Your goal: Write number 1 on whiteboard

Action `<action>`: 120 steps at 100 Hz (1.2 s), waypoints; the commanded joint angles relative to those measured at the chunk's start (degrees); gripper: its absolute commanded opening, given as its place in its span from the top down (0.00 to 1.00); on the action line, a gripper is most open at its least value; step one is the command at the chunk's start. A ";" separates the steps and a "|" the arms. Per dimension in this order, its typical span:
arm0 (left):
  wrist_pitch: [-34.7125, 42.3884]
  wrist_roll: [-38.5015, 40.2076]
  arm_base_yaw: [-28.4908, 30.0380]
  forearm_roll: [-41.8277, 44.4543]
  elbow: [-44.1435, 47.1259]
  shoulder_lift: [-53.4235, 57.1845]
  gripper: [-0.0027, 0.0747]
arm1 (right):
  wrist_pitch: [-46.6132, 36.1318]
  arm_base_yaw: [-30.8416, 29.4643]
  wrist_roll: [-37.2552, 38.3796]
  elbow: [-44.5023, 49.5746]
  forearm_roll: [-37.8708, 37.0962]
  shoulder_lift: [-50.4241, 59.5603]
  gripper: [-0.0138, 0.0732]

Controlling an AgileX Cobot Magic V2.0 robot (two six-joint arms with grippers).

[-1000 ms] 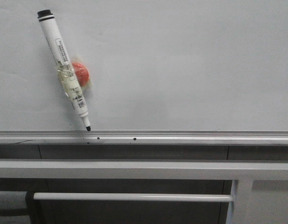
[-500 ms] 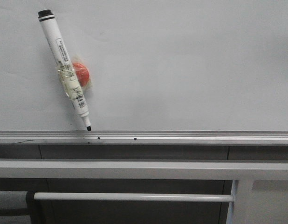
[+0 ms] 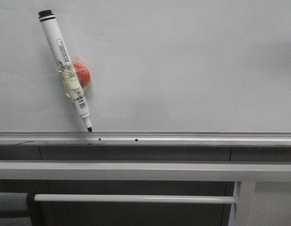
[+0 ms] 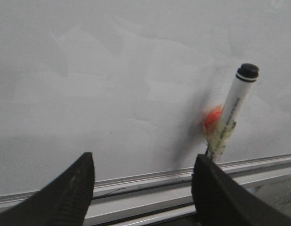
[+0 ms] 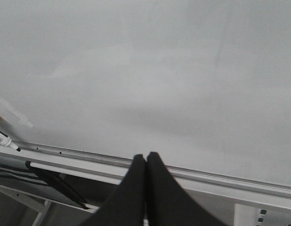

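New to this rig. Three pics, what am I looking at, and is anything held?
It is a two-armed robot facing a whiteboard. The front view looks forward from the robot. The other two come from cameras on each wrist, with the dark fingers at the bottom. A marker hangs on the board, tip down just above the silver rail, fixed with clear tape to an orange-red magnet. No stroke is on the board yet. The left gripper is open and empty, with the marker beyond its gap. The right gripper is shut on nothing. Grey metal bars run below the board.
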State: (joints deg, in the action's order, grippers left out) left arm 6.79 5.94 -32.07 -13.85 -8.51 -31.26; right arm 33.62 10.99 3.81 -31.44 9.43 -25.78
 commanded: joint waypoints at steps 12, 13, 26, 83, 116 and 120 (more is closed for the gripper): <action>11.53 0.38 -6.36 -0.72 0.20 -3.59 0.44 | -5.15 0.07 -0.81 -1.97 -0.26 -0.70 0.91; 11.70 0.38 -6.66 -0.72 0.20 -3.79 0.44 | -5.15 0.07 -0.81 -1.97 -0.26 -0.70 0.91; 15.43 0.89 -9.31 -0.72 0.20 -8.94 0.44 | -5.92 0.07 -0.81 -1.97 -0.26 -0.70 0.91; 61.41 17.61 -24.64 -4.76 0.20 -48.29 0.44 | -6.00 3.97 -0.81 -1.97 -0.35 -0.70 0.91; 72.51 25.44 -26.14 -7.73 -0.19 -59.83 0.44 | -6.00 6.30 -0.81 -1.97 -0.60 -0.70 0.91; 72.51 26.00 -26.14 -8.16 -0.31 -59.69 0.44 | -6.00 6.38 -0.81 -1.97 -0.60 -0.70 0.91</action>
State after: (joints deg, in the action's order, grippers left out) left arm 64.73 30.29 -57.85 -20.39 -7.75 -92.16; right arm 32.09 17.16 3.66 -31.44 9.09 -25.78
